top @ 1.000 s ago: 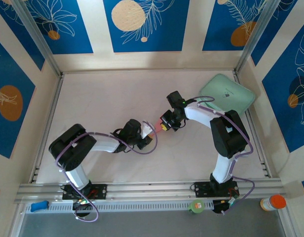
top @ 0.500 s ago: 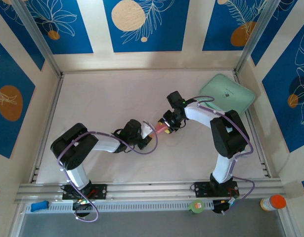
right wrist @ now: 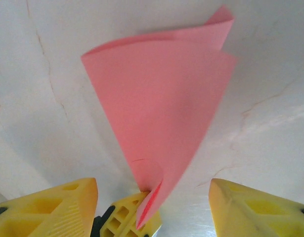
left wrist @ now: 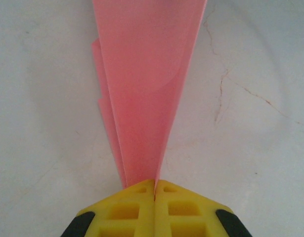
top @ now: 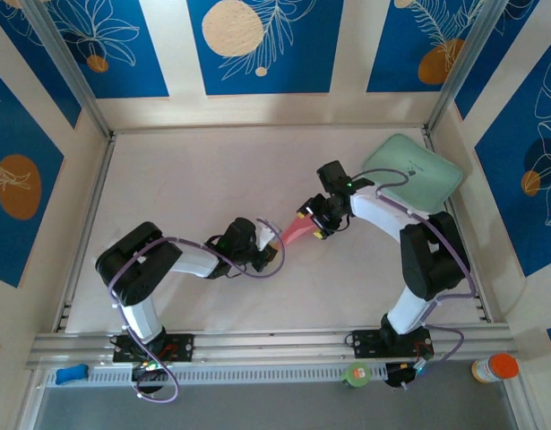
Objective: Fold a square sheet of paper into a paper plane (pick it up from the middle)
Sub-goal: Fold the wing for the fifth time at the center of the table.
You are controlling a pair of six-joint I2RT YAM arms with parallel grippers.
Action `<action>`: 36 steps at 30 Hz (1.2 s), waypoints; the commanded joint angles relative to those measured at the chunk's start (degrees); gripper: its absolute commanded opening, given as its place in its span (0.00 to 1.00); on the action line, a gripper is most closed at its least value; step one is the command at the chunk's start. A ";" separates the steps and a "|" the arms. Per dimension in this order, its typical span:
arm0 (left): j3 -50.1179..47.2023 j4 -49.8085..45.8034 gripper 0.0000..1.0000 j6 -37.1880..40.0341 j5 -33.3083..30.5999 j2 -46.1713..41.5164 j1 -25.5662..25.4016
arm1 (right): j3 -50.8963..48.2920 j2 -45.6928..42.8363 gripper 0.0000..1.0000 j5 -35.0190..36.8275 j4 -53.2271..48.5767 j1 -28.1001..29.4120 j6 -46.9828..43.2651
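Top external, left gripper (top: 264, 240): low over the middle of the table (top: 185, 179), pointing right, jaws pinched on one end of the paper plane (top: 293, 231).
Top external, paper plane: salmon-pink, reaching from the left gripper's jaws to just beside the right gripper, a little right of the table's middle.
Top external, right gripper (top: 313, 220): at the plane's right end; the gap between its jaws is too small to judge from up here (the wrist camera settles it).
Top external, mint-green pad (top: 411, 170): far right corner of the table, well apart from the plane.
Left wrist, fingers (left wrist: 127, 212): two yellow pads pressed together, the plane's pointed tip clamped in the seam between them.
Left wrist, paper plane (left wrist: 142, 84): fans out away from the jaws, with stepped layer edges on its left side, over the pale, cracked table top.
Right wrist, fingers (right wrist: 58, 207): yellow pads standing wide apart, one at each lower corner, neither touching the paper.
Right wrist, paper plane (right wrist: 161, 108): between the spread jaws, its broad curled end farthest from the camera, its narrow end down in the left gripper's yellow tips.
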 commanded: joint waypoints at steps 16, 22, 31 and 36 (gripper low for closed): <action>6.99 -18.33 0.03 -21.57 8.20 1.47 1.74 | -18.93 -10.29 0.61 -11.09 20.66 -1.46 -21.83; 7.74 -19.41 0.04 -23.30 7.62 2.15 2.15 | -13.96 -5.03 0.58 -7.02 15.95 1.14 -24.12; 6.89 -18.28 0.07 -23.28 7.39 2.35 2.28 | -12.13 -0.24 0.44 -5.93 14.96 1.61 -24.43; 6.16 -16.86 0.13 -22.52 7.76 2.26 2.38 | -10.98 2.14 0.46 -6.07 15.37 1.89 -24.86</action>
